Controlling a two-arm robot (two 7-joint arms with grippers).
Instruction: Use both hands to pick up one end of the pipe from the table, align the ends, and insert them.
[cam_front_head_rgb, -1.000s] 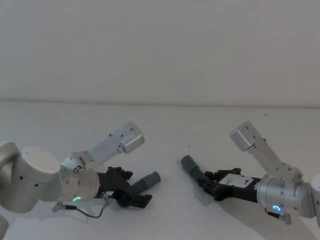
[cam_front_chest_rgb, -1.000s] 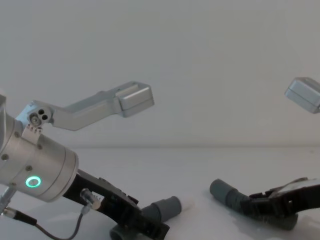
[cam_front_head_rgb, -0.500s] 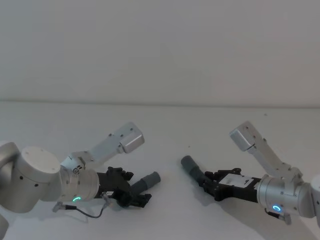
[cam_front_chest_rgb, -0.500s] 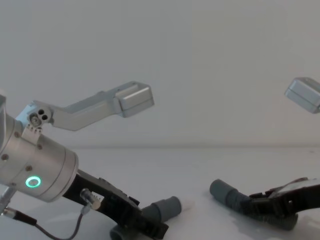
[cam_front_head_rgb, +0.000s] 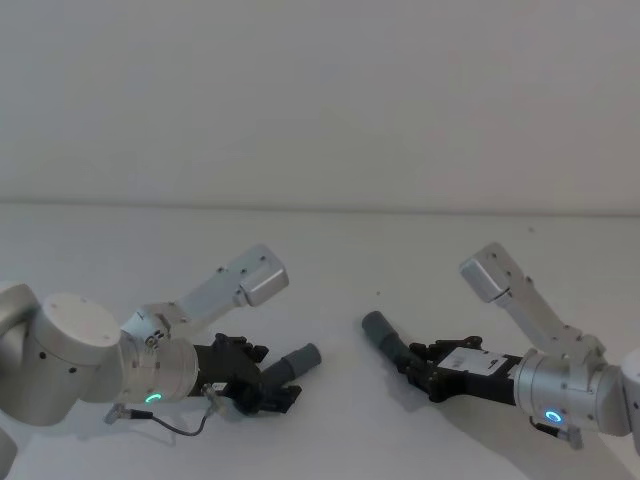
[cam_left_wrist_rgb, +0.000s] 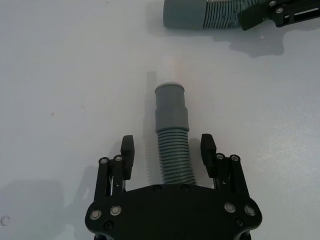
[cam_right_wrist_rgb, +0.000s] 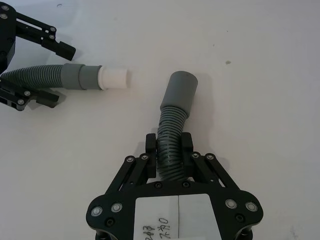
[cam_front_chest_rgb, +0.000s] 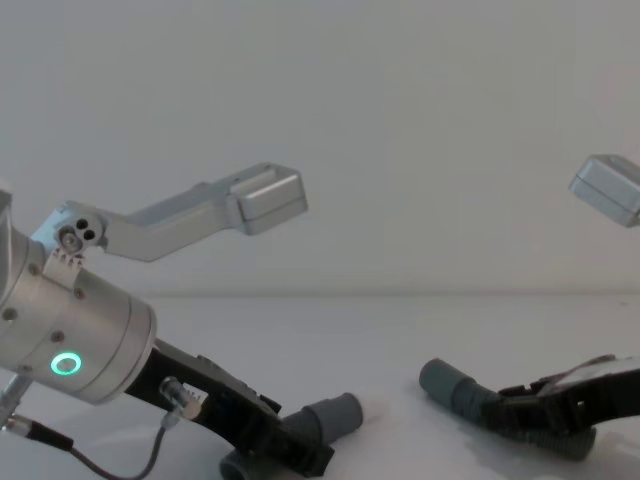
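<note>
In the head view, the right gripper (cam_front_head_rgb: 412, 362) is pinching the right hose (cam_front_head_rgb: 395, 345) just behind the right cuff (cam_front_head_rgb: 376, 325), low by the table (cam_front_head_rgb: 330, 260). The left hose (cam_front_head_rgb: 290, 364) is lying left of that cuff, clearly apart from it, with the left gripper (cam_front_head_rgb: 272, 374) sitting around it. In the left wrist view, the left fingers (cam_left_wrist_rgb: 128, 150) are standing spread on either side of the ribbed body without touching it, and the left cuff (cam_left_wrist_rgb: 170, 107) is pointing towards the right cuff across bare table. In the right wrist view, the right fingers (cam_right_wrist_rgb: 151, 148) are pressing the ribs from both sides, and a white tip (cam_right_wrist_rgb: 113, 78) on the left hose's end is facing the right cuff but off its line. In the chest view, both hoses are sitting low, and whether the right cuff is touching the table I cannot tell. By my judgement the right grasp is looking done, while the left grasp, lifting, aligning and inserting are remaining.
</note>
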